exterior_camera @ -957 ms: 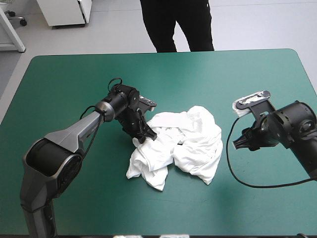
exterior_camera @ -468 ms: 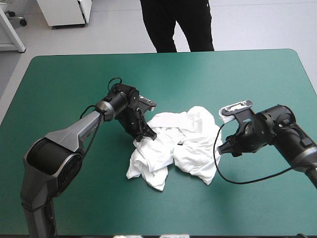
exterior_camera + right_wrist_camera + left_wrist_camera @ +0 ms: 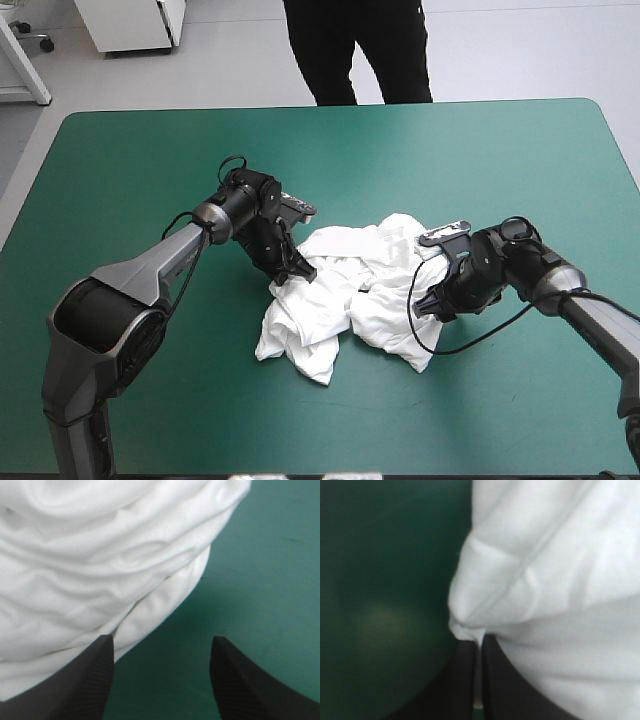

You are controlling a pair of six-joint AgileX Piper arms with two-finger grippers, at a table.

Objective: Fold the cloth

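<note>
The white T-shirt lies in a crumpled heap at the middle of the teal-green table. My left gripper is down at the heap's left edge and is shut on the T-shirt; a pinched fold of it sits between the black fingers. My right gripper has come up against the heap's right edge. Its two black fingers stand apart, open, with the shirt's edge beneath one and bare table beneath the other.
Bare teal-green cover surrounds the heap on every side. The table's rounded far right corner is well away from both arms.
My right arm has swung leftward across the table until its open gripper reached the shirt's right edge. The left gripper and the heap have held still.
</note>
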